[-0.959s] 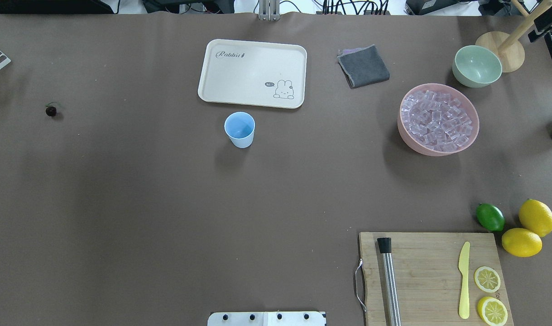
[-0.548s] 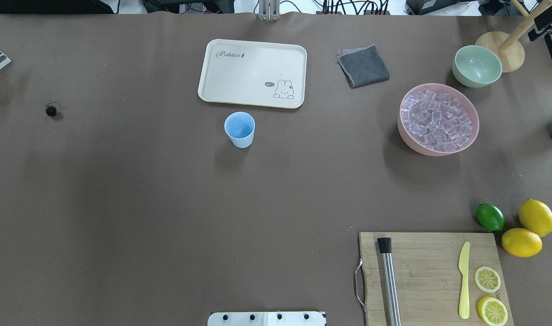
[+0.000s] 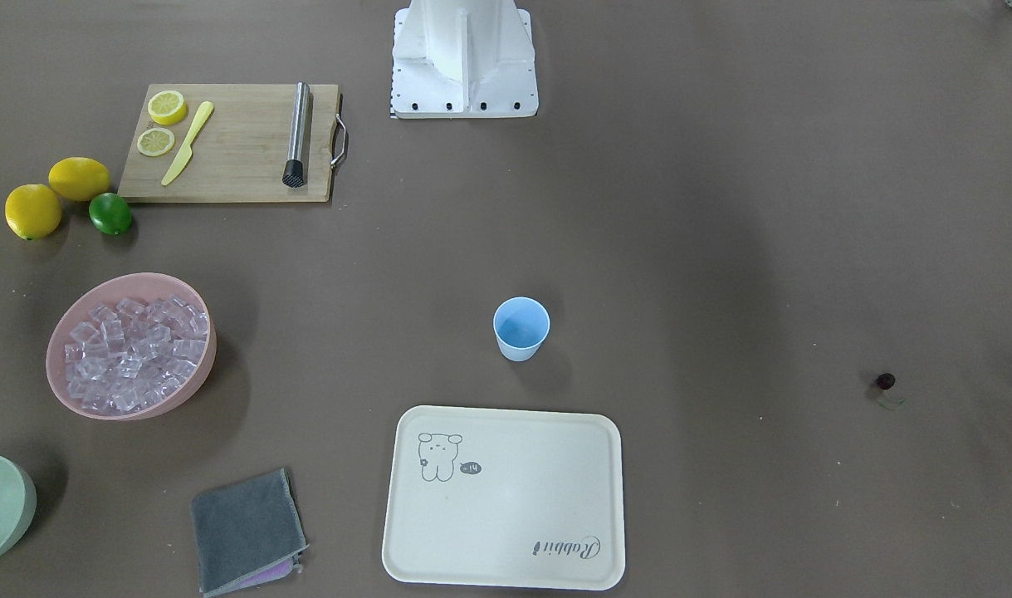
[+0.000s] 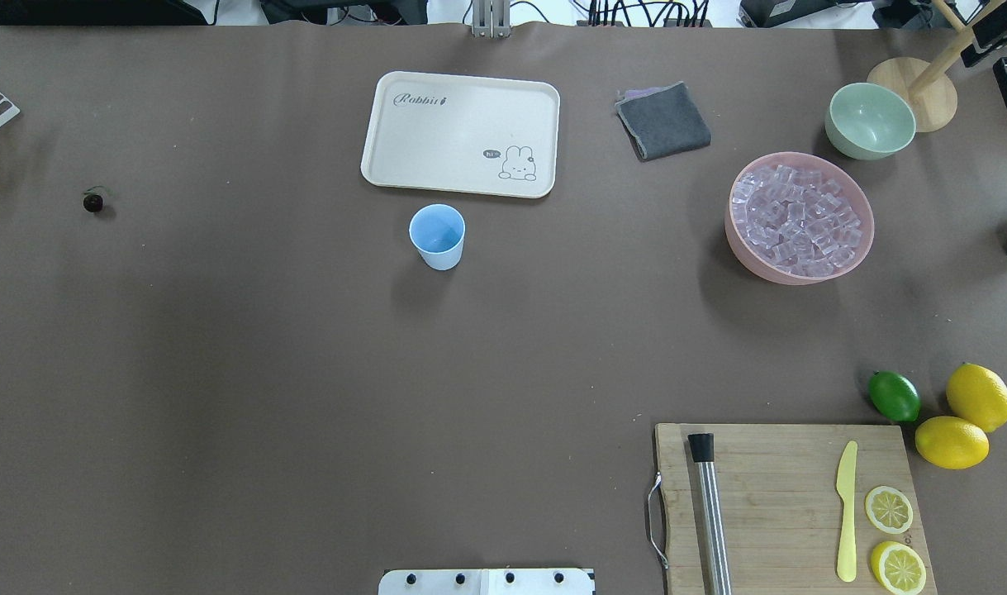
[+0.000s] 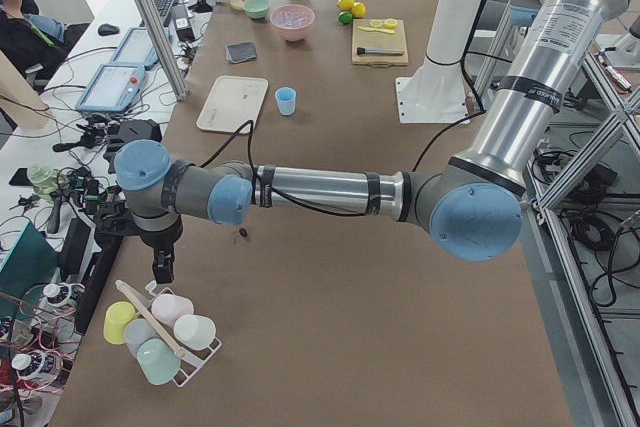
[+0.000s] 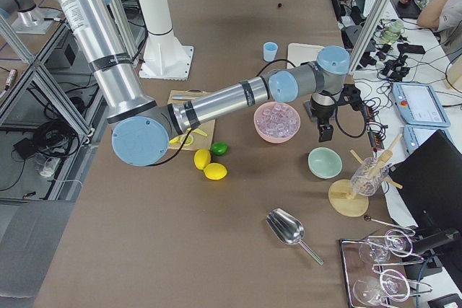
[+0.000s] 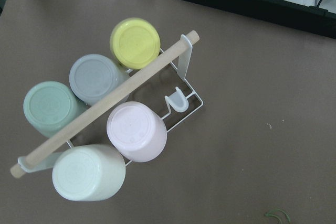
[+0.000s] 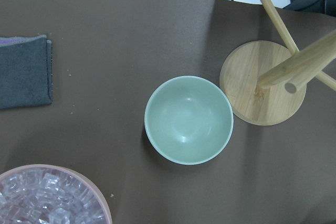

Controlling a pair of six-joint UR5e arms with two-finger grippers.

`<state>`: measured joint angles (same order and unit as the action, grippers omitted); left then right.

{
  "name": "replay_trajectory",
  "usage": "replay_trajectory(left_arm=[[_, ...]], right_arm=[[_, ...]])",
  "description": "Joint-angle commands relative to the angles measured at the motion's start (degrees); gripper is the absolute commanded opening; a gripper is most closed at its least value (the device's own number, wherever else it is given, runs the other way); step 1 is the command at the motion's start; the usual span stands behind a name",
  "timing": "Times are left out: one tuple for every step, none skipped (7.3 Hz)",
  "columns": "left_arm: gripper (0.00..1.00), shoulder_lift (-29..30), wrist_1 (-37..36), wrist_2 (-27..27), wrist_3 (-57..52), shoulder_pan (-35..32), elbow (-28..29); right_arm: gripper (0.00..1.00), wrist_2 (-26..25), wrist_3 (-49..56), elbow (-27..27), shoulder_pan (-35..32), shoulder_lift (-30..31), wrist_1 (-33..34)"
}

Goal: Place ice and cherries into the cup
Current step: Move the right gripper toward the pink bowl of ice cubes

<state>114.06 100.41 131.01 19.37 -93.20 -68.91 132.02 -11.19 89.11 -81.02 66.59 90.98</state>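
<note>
Near the table's (image 4: 305, 372) middle, the cup (image 4: 437, 235) is standing upright. The cherry (image 4: 93, 202) is lying toward the left edge, and the ice (image 4: 800, 219) is sitting in the pink bowl (image 4: 738, 244) toward the right edge. The left end effector (image 5: 162, 269) and right end effector (image 6: 326, 133) are hanging at opposite edges; whether they are released or clenched cannot be told.

Overhead and front-facing cameras look steeply down on the table (image 4: 222, 372) from opposite sides, sharing the cup (image 4: 437, 235); wrist cameras hover close, seemingly near opposite ends.
</note>
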Motion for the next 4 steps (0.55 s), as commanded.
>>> replay_trajectory(left_arm=[[0.98, -0.2, 0.3, -0.8, 0.0, 0.0, 0.4], [0.98, 0.0, 0.3, -0.1, 0.1, 0.0, -0.2], [0.98, 0.1, 0.3, 0.0, 0.1, 0.0, -0.5], [0.98, 0.0, 0.3, -0.1, 0.1, 0.0, -1.5]], right_arm=[[1.00, -0.3, -0.7, 3.8, 1.0, 0.1, 0.1], [1.00, -1.1, -0.7, 5.6, 3.6, 0.1, -0.1], [1.00, -4.9, -0.9, 6.9, 7.0, -0.2, -0.3], [1.00, -10.5, -1.3, 7.9, 12.4, -0.4, -0.5]])
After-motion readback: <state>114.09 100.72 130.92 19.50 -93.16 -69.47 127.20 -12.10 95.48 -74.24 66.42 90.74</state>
